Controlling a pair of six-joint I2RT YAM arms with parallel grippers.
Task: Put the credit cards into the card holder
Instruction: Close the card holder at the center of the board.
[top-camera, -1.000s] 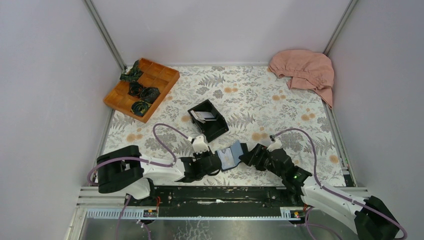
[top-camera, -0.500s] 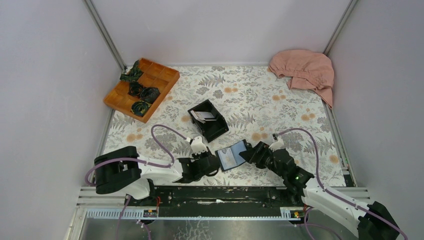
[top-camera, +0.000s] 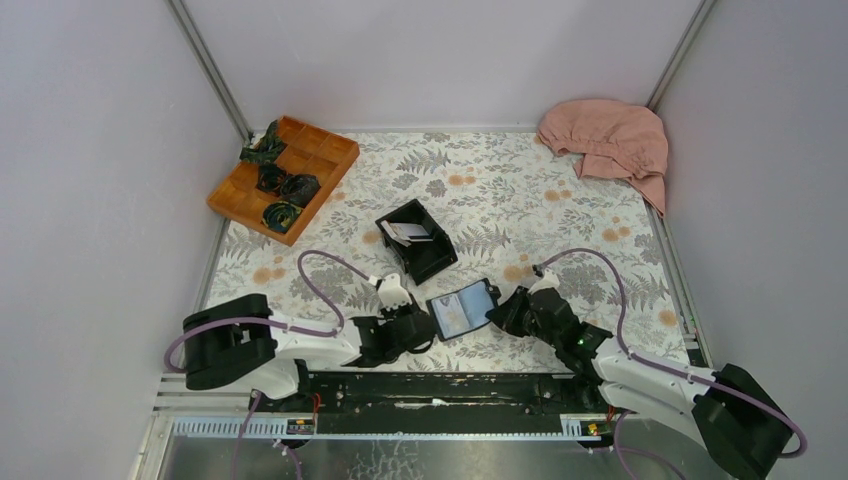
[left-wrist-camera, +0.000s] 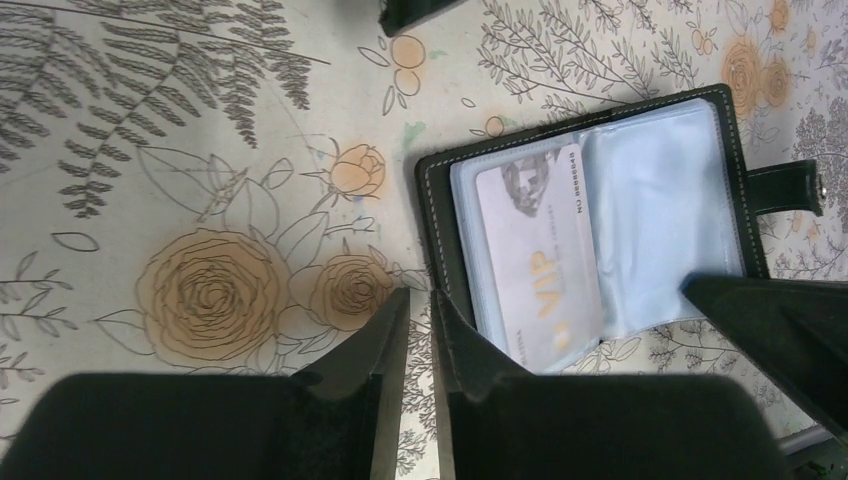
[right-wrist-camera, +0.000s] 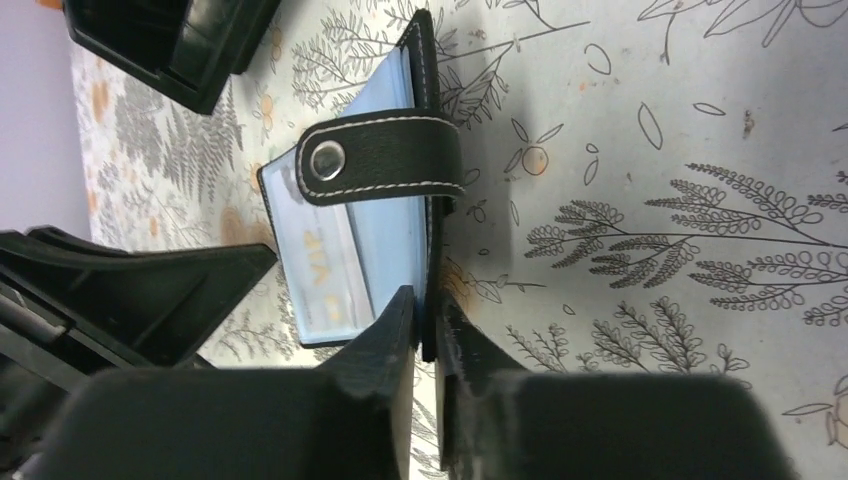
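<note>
Placement: card holder (top-camera: 462, 310) lies open at five o'clock of black box (top-camera: 417, 240).
Left: left gripper (left-wrist-camera: 418, 300) narrow, beside holder's nine-o'clock edge.
Right: right gripper (right-wrist-camera: 425, 300) narrow, pinching its three-o'clock edge.
Cards: VIP credit card (left-wrist-camera: 535, 270) pocketed; other credit cards (top-camera: 408, 231) in box.
Risk: uneven pulling may fold holder shut; thin edge may slip free.
</note>
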